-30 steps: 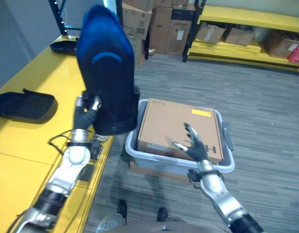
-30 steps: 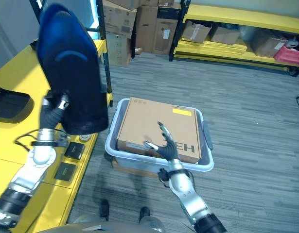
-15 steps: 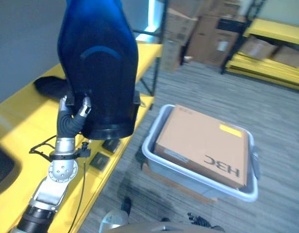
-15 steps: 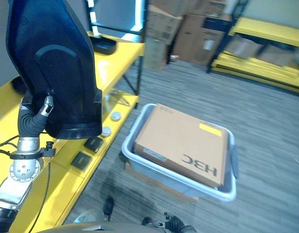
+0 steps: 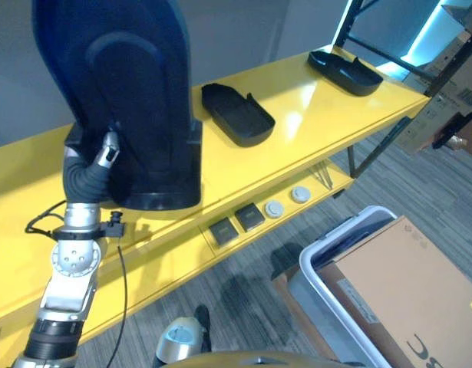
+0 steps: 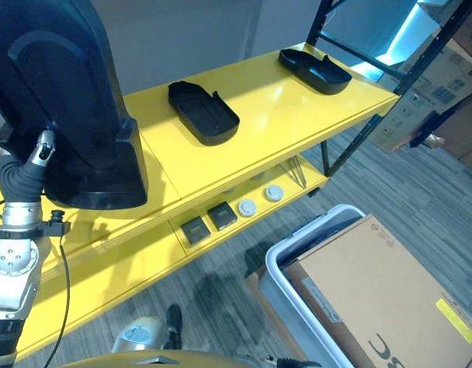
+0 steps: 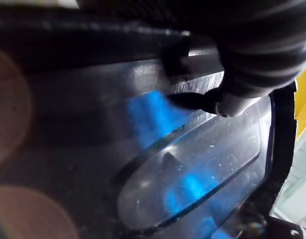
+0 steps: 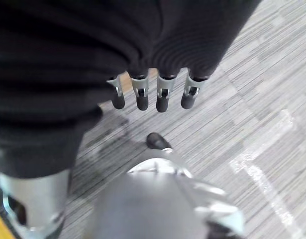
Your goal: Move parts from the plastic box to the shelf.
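Left robot hand point(image 5: 97, 165): my fingers are curled round the lower edge of a large dark blue part point(image 5: 120, 92), holding it upright above the yellow shelf point(image 5: 297, 123).
Right robot hand point(image 8: 153, 94): my fingers hang relaxed over the grey floor point(image 8: 252, 114), holding nothing.
Shelf: two black trays point(image 5: 236, 115) lie further along it.
Plastic box point(image 5: 328, 261): on the floor beside the shelf, a cardboard box point(image 5: 404, 291) inside it.

Head stereo pair looks down at yellow shelf point(image 5: 312, 123) and grey box point(image 6: 297, 268), sharing both. Left wrist view sits tight against dark part point(image 7: 143, 164); right wrist faces floor point(image 8: 252, 124).
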{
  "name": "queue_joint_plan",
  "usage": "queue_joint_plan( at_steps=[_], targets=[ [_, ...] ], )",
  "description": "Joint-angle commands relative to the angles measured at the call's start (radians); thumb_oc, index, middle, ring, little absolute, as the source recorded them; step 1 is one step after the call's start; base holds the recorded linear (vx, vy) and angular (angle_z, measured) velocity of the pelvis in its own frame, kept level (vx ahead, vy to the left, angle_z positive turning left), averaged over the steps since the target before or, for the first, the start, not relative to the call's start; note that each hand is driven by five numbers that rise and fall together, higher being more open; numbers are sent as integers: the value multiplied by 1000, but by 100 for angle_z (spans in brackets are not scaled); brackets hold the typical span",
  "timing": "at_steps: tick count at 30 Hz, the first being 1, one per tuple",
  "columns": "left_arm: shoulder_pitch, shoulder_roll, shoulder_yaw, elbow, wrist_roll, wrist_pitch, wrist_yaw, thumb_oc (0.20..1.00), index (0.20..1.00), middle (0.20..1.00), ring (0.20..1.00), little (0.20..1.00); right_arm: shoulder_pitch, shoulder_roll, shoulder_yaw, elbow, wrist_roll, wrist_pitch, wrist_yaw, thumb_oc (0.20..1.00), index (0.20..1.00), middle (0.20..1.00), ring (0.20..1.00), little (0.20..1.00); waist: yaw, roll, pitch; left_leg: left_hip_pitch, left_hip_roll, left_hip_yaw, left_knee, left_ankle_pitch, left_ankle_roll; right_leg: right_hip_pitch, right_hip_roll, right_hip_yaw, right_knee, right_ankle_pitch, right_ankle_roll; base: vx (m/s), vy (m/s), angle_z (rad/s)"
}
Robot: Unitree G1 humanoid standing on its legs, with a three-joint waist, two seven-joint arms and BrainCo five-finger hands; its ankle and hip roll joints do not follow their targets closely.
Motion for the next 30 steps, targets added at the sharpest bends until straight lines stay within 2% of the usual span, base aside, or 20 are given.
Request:
queue_joint_plan(
  at_steps=[1,2,3,4,5,7,8,11,14,16,18,20,21,22,23,25,27,28,30],
  targets=[
    [-36,11,5,-73,-33,-43,-39,200,200,200,200,200,-7,1,13,19,13,0,18,1000,1000,1000,1000,1000,-8,41,-36,77,49,-61,1,-142,-83,-89,80,14,-14,53,-43,20,275,12],
    [-54,24,-2,-72,-50,-45,-63,200,200,200,200,200,-4,6,9,17,24,-22,35,1000,1000,1000,1000,1000,-13,49,-37,84,45,-58,0,-151,-63,-113,40,3,66,69,-35,22,278,3],
    [-61,27,-4,-69,-55,-49,-73,200,200,200,200,200,-4,9,6,15,28,-27,37,1000,1000,1000,1000,1000,-17,50,-36,85,41,-61,2,-156,-55,-127,24,12,104,74,-30,42,270,4],
    [-83,32,-18,-63,-47,-62,-89,200,200,200,200,200,-11,16,6,8,20,-32,27,1000,1000,1000,1000,1000,-35,54,-30,87,36,-74,12,-165,-41,-152,11,67,174,80,-27,37,169,11],
    [-96,31,-33,-59,-35,-70,-91,200,200,200,200,200,-15,19,8,7,-15,-38,30,1000,1000,1000,1000,1000,-50,53,-24,88,34,-87,20,-172,-33,-168,17,112,194,81,-25,52,117,10],
    [-142,32,-81,-38,-39,-82,-87,200,200,200,200,200,-16,27,22,27,-52,-55,47,1000,1000,1000,1000,1000,-96,46,-13,90,21,-158,19,-181,-16,-194,89,250,172,47,-26,22,-5,39],
    [-149,32,-87,-35,-41,-85,-83,200,200,200,200,200,-17,28,23,29,-67,-57,54,1000,1000,1000,1000,1000,-101,48,-9,79,23,-153,22,-163,-12,-200,96,243,161,63,-39,-17,-52,109],
    [-228,-7,-172,-26,-53,-55,-82,200,200,200,200,200,-24,54,75,48,-13,-52,26,1000,1000,1000,1000,1000,-159,37,-35,73,-10,-309,-23,-129,-10,-180,208,448,14,53,-60,55,-117,110],
    [-245,-43,-211,-37,-29,-18,-68,200,200,200,200,200,-32,50,87,52,16,-27,21,1000,1000,1000,1000,1000,-178,22,-66,61,-41,-379,-35,-125,-10,-164,262,547,-82,80,-77,51,-119,160],
    [-242,-46,-212,-46,-18,3,-56,200,200,200,200,200,-37,47,91,50,-11,-16,33,1000,1000,1000,1000,1000,-174,18,-71,58,-45,-384,-39,-121,-14,-157,267,548,-106,89,-80,2,-139,109],
    [-211,-39,-181,-64,-40,51,-27,200,200,200,200,200,-40,41,116,52,-83,1,56,1000,1000,1000,1000,1000,-150,9,-75,44,-52,-398,-30,-118,-25,-139,267,548,-170,113,-79,-10,-208,45],
    [-191,-40,-163,-69,-34,70,-11,200,200,200,200,200,-45,39,129,51,-109,21,46,1000,1000,1000,1000,1000,-138,9,-72,29,-55,-395,-21,-118,-27,-137,266,544,-184,114,-83,-61,-72,-15],
    [-182,-38,-160,-72,-30,77,-8,200,200,200,200,200,-45,37,127,54,-113,48,26,1000,1000,1000,1000,1000,-139,13,-58,12,-42,-338,-1,-120,-36,-136,257,511,-186,112,-86,-75,17,-8],
    [-181,-41,-161,-73,-32,77,-13,200,200,200,200,200,-43,36,124,55,-109,51,21,1000,1000,1000,1000,1000,-141,14,-55,7,-36,-321,6,-120,-39,-136,253,500,-185,111,-86,-119,100,27],
    [-178,-53,-170,-75,-30,81,-18,200,200,200,200,200,-32,26,100,69,-97,73,-11,1000,1000,1000,1000,1000,-152,19,-39,-15,0,-230,38,-118,-65,-131,232,443,-180,109,-84,-71,109,60],
    [-172,-57,-173,-76,-26,75,-15,200,200,200,200,200,-28,20,86,75,-99,80,-17,1000,1000,1000,1000,1000,-157,22,-32,-20,17,-200,48,-115,-77,-126,222,424,-178,108,-82,-38,144,113],
    [-148,-51,-174,-79,-51,50,-19,200,200,200,200,200,-28,-1,58,101,-131,90,-15,1000,1000,1000,1000,1000,-157,30,-25,-19,76,-154,48,-94,-109,-113,197,390,-172,102,-83,8,293,124],
    [-127,-45,-170,-82,-66,35,-19,200,200,200,200,200,-34,-16,48,121,-157,91,2,1000,1000,1000,1000,1000,-157,36,-23,-8,123,-144,32,-69,-134,-102,182,373,-166,94,-85,51,477,127],
    [-87,-30,-168,-81,-68,8,-13,200,200,200,200,200,-52,-41,56,137,-156,73,27,1000,1000,1000,1000,1000,-153,52,-28,12,256,-137,-18,31,-191,-83,149,357,-134,71,-86,118,625,106]
  ],
)
